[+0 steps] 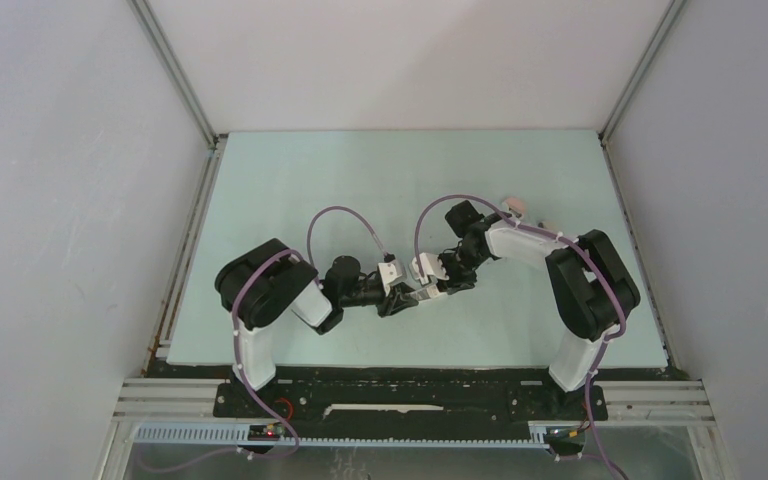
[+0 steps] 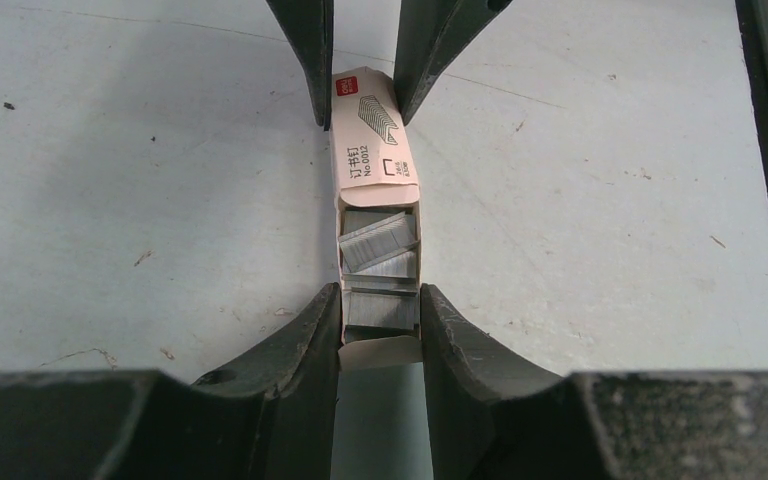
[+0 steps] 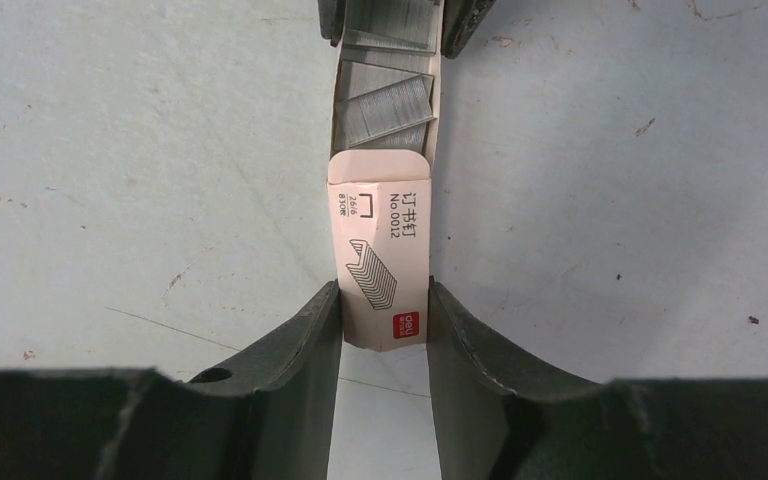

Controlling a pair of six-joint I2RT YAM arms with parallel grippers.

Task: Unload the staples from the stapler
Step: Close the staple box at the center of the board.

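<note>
Where the arms met: low over the front middle of the pale green table [image 1: 290,190], with both wrists bent toward each other.
Left gripper [image 2: 380,322]: its black fingers were closed on the end of the pulled-out inner tray, touching the card on both sides.
Right gripper [image 3: 383,312]: its black fingers were clamped on the red-logo end of the outer sleeve.
Small flat pinkish-white printed card box [image 3: 380,240]: held between the two grippers, its tray slid partly out of the sleeve.
Silver-grey metal staples [image 2: 378,245]: strips lay in the open tray, one askew across the others.
Small rounded pinkish stapler [image 1: 513,207]: lay on the table farther back, just behind the right forearm and well apart from the box; too small to show detail.
</note>
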